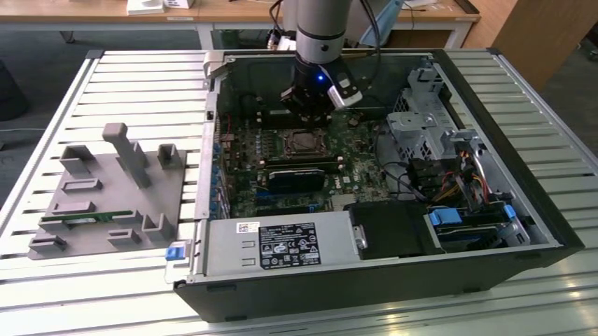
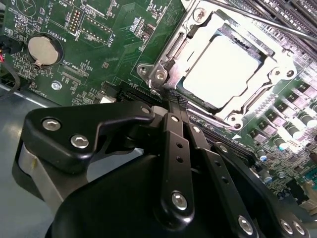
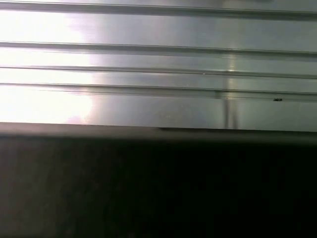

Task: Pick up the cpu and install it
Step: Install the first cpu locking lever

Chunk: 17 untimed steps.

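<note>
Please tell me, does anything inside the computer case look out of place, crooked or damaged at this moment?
Nothing stands out. The cpu lies flat and square in its socket on the green motherboard, inside the metal frame. The gripper is just beside the socket. No visible damage.

The arm (image 1: 320,28) is hanging almost straight down, wrist pointing downward, a blue light glowing on the wrist housing. The gripper (image 1: 304,105) is sitting at its lower end; in the second wrist view its black fingers (image 2: 174,144) are pressing together side by side, holding nothing between them.
</note>
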Each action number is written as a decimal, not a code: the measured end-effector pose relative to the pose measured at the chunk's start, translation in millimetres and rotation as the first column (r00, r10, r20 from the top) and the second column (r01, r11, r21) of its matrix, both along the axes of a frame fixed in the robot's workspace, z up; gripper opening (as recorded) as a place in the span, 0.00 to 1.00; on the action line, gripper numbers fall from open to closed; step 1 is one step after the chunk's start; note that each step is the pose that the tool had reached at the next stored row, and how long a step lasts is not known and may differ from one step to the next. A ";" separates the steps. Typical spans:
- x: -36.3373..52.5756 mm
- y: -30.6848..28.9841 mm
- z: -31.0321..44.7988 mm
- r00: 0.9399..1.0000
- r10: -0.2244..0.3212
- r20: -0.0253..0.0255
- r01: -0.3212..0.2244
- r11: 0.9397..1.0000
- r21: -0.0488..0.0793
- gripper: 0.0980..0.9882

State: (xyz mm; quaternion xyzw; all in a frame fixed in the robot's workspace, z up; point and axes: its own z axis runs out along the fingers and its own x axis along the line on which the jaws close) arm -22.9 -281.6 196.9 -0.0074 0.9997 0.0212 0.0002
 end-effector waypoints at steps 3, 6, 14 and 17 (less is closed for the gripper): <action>0.1 0.2 2.9 1.000 0.000 0.000 0.000 1.000 0.001 0.01; 0.0 0.1 10.5 1.000 0.000 0.000 0.000 1.000 0.001 0.01; 0.0 -2.3 11.3 1.000 0.000 0.000 0.000 1.000 0.002 0.01; 0.1 -3.3 11.3 1.000 0.000 0.000 0.000 1.000 0.002 0.01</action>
